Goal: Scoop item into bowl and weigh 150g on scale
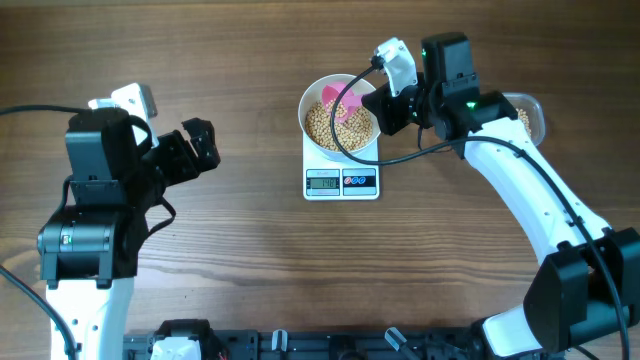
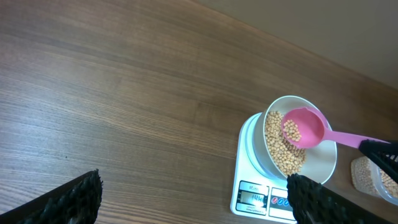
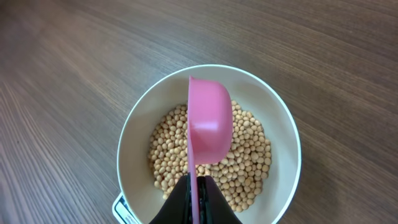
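right gripper (image 3: 198, 186) is clamping the pink scoop (image 3: 208, 127) above the beans (image 3: 249, 155), inside the rim of the bowl (image 3: 124, 149), which is sitting on the scale (image 1: 341, 181). left gripper (image 1: 203, 145) is hanging with jaws spread, well apart leftward.

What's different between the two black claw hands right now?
The left gripper stands wide open and empty above the wooden table; the right gripper is shut on a pink plastic scoop. Left sits away from the round white bowl; right hovers over it. Both are black.
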{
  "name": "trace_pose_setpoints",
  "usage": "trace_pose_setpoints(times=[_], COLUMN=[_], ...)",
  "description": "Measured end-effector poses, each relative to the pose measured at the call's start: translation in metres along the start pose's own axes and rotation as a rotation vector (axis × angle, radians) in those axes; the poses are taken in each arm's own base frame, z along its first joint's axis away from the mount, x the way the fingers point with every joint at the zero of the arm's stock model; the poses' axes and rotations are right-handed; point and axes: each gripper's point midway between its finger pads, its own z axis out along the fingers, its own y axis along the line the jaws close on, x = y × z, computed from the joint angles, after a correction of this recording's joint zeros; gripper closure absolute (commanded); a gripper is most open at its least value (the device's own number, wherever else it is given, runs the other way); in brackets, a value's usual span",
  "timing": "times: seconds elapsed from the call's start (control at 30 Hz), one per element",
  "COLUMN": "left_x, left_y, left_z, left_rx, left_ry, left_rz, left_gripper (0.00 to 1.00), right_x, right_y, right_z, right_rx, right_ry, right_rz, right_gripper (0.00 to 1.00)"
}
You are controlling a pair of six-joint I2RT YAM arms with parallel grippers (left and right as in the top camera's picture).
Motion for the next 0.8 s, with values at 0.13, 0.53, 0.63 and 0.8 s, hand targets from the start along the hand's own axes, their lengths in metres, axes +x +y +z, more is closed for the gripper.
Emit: trace_pose_setpoints(times=[0.13,0.53,0.63,0.8], left_x=[0.0001,0.0001,0.0000,0.0000], left_y=[0.0000,0.0000,0.0000,0.0001], left_z=[0.0000,0.0000,0.0000,0.0000], left_rx=[0.000,0.000,0.000,0.000], left_ry=[0.000,0.000,0.000,0.000], left_rz=[0.000,0.000,0.000,0.000], left_gripper=[0.00,0.00,0.00,0.00], right_x=[-0.0001,-0.0006,-0.0006,-0.0006], right_y=[-0.0004,-0.0005,-0.0005,-0.0005], right_z=[0.0000,0.0000,0.0000,0.0000], right_rx=[0.002,0.003,0.003,0.003], right_ry=[0.000,-0.002,-0.002,-0.002], right_rz=[0.013,0.039,0.040,0.039], right_gripper=[0.96,0.96,0.96,0.96])
